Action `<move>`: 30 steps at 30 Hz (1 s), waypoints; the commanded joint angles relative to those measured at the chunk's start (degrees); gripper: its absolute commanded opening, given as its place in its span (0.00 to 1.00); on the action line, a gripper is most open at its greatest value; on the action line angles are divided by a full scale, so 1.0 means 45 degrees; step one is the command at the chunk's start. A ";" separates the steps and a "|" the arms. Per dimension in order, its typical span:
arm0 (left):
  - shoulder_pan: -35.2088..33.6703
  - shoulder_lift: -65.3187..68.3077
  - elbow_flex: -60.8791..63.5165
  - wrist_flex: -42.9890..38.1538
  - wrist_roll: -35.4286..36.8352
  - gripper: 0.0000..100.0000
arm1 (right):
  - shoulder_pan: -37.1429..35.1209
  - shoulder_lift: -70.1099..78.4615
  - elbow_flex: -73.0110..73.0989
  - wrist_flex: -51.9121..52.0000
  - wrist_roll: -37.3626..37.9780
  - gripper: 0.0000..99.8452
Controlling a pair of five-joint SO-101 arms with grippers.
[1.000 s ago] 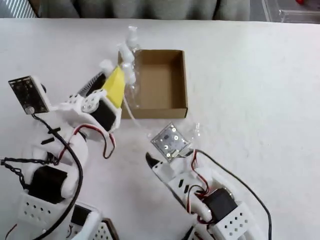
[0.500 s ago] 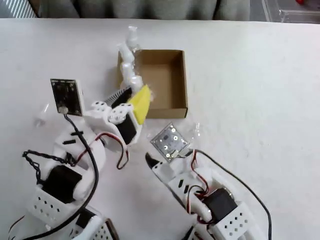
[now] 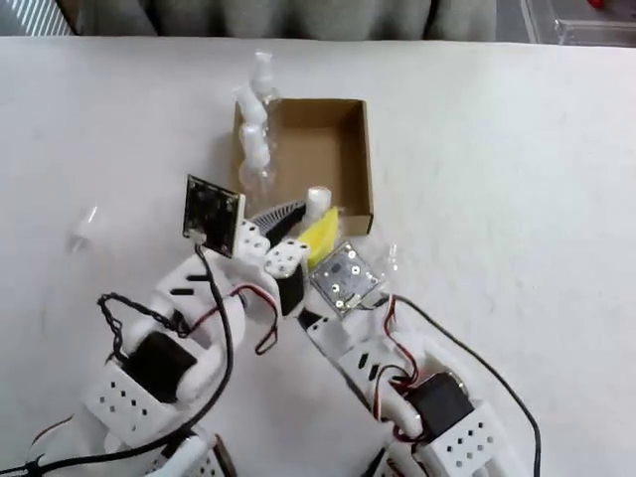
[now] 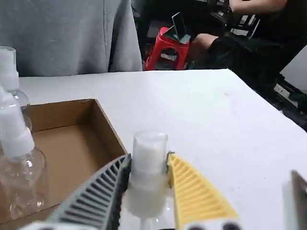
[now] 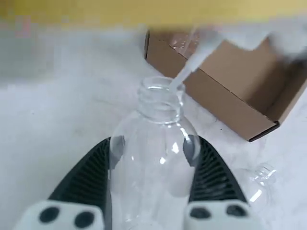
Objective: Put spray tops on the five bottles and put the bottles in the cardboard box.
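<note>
Left gripper, pinching spray top, swung over from box side; dip tube now entering bottle clamped in right gripper.

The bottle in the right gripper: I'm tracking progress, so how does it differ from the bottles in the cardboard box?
The bottle in the right gripper has an open neck with no top on it; the boxed bottles each wear a white spray top. The held bottle sits clamped outside the cardboard box; the boxed bottles stand along one wall inside it. Both are clear plastic.
</note>
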 commanded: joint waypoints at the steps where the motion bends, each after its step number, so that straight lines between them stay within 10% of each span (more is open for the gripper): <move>1: 0.0225 0.0049 -0.0039 -0.0430 -0.0176 0.02 | 0.0420 -0.0147 -0.0254 -0.0127 -0.0059 0.02; 30: 0.1143 0.0010 0.0371 -0.0410 -0.0195 0.02 | 0.1631 -0.2764 0.0137 0.0049 -0.1172 0.02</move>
